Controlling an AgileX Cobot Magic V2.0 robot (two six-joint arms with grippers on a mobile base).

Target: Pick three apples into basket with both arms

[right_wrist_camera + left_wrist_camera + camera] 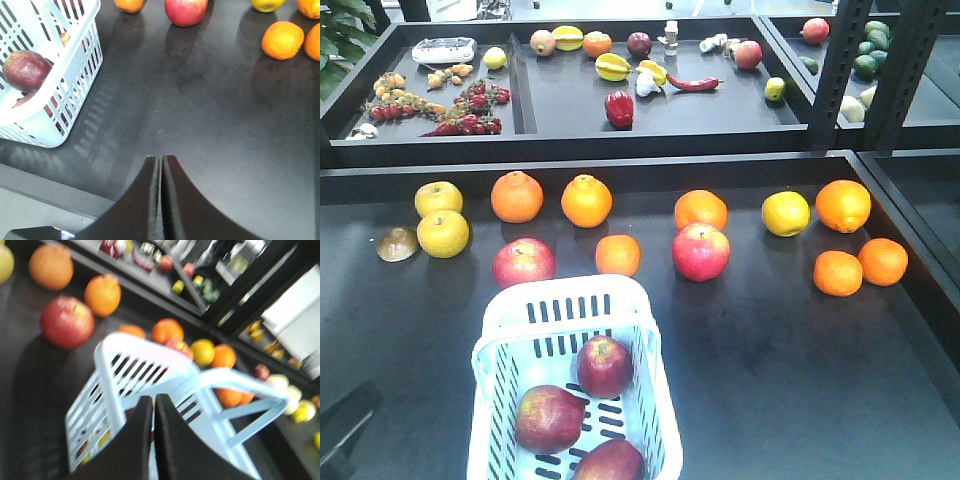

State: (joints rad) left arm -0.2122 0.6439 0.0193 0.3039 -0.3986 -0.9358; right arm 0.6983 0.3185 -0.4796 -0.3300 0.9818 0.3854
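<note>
On the dark table, at six o'clock in the front view, the basket (510,330) holds all three apples (604,365): one toward its far wall, one (549,418) at eight o'clock from it, a third (611,461) cut by the lower edge. They look dark red, dull-skinned, with faint yellowish streaks near the stem, and sit close together on the slotted floor. The left gripper (154,405) hangs over bare table just left of the basket, its fingers pressed together on nothing, the handle (235,382) arching at two o'clock from the tips. The right gripper (160,165) hovers over bare table, fingers likewise closed and empty, with the basket at ten o'clock from its tips and well apart. By these views the left arm is the nearer one, and the basket's long axis runs away from the robot. Judged from the count inside, the picking appears complete. Brighter apples (700,251) and oranges (617,254) lie beyond the basket, between eleven and two o'clock.
</note>
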